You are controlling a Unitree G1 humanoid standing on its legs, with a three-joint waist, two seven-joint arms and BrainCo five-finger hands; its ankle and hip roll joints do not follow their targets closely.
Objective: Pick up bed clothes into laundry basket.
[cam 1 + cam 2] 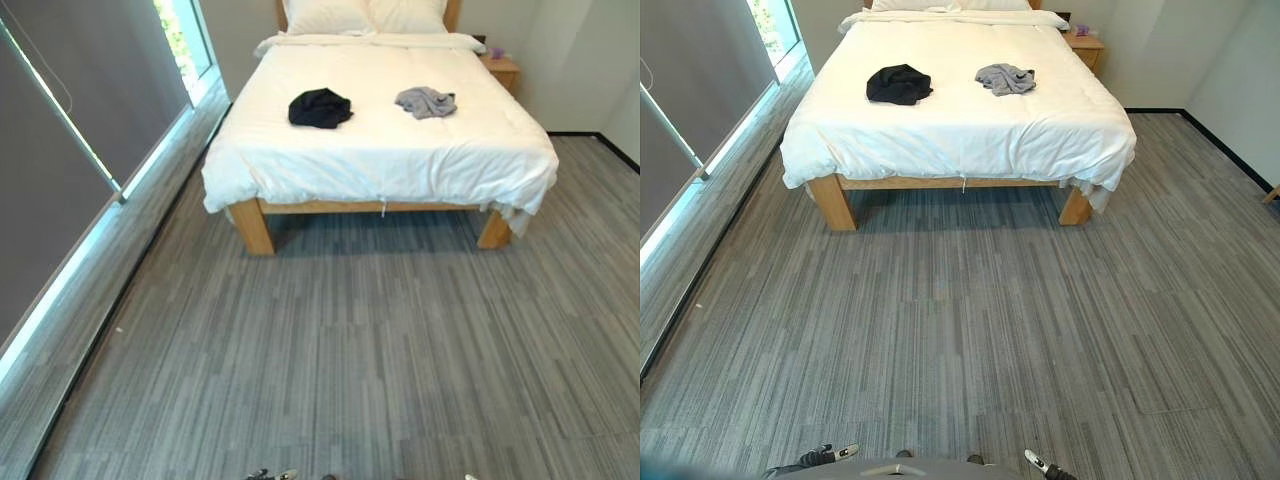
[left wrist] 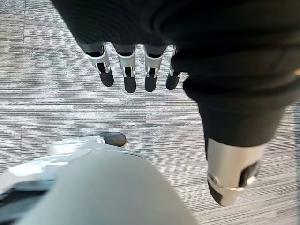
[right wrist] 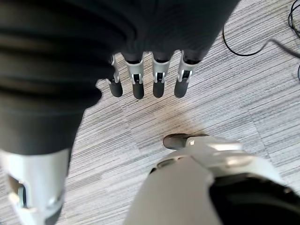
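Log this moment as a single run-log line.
stage: pickup not begun | black garment and grey garment: on bed, apart | left hand: open, over floor | right hand: open, over floor

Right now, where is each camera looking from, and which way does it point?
Left eye view: on the head, facing the bed with a black garment and a grey garment.
Right eye view: beside it, same bed and clothes, plus a nightstand.
Left wrist view: on the left wrist, facing the floor past the open left hand.
Right wrist view: facing the floor past the open right hand.
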